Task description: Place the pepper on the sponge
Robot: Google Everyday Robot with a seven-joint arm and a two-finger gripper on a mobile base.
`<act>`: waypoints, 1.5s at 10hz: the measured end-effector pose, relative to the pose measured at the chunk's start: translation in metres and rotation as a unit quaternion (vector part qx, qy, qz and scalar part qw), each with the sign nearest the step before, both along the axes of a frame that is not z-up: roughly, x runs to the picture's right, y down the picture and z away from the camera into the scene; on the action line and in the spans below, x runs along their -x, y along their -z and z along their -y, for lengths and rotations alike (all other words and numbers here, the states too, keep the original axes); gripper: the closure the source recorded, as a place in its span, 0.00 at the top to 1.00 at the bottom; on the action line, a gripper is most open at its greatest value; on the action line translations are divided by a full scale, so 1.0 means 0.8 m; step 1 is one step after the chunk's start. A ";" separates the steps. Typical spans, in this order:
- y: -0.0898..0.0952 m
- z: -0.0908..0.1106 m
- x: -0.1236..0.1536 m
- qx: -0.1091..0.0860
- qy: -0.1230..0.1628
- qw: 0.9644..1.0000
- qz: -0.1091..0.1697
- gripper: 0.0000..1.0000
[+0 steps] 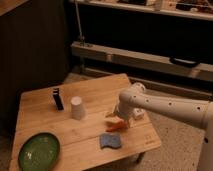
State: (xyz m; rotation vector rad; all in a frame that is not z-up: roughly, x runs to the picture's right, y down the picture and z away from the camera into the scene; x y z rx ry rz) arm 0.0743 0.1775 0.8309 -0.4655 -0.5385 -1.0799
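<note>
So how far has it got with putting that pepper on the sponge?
Done: the claw is down at the pepper, right beside the sponge. In hand: the pickup; I cannot tell whether the pepper is gripped or lifted. Left: moving it onto the sponge, which has nothing on it.

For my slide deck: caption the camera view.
Gripper at the pepper, just behind the sponge on the wooden table.

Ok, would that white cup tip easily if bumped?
Probably: the white cup is taller than wide, so a high knock could topple it. It looks light, so may slide first. The claw sits at the pepper, away from the cup.
</note>
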 end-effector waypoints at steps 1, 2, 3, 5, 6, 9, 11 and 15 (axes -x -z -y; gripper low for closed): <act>-0.002 -0.002 0.002 0.004 0.003 1.000 -0.003 0.80; -0.006 -0.004 0.001 0.009 0.002 1.000 -0.008 0.80; -0.008 -0.007 -0.002 0.014 0.001 1.000 -0.012 0.80; -0.017 -0.016 -0.001 0.023 -0.001 1.000 -0.015 0.80; -0.019 -0.017 -0.001 0.025 -0.002 1.000 -0.015 0.77; -0.023 -0.018 -0.001 0.028 -0.004 0.999 -0.016 0.58; -0.022 -0.015 0.000 0.027 -0.002 1.000 -0.016 0.58; -0.023 -0.013 0.002 0.034 0.003 0.999 -0.025 0.43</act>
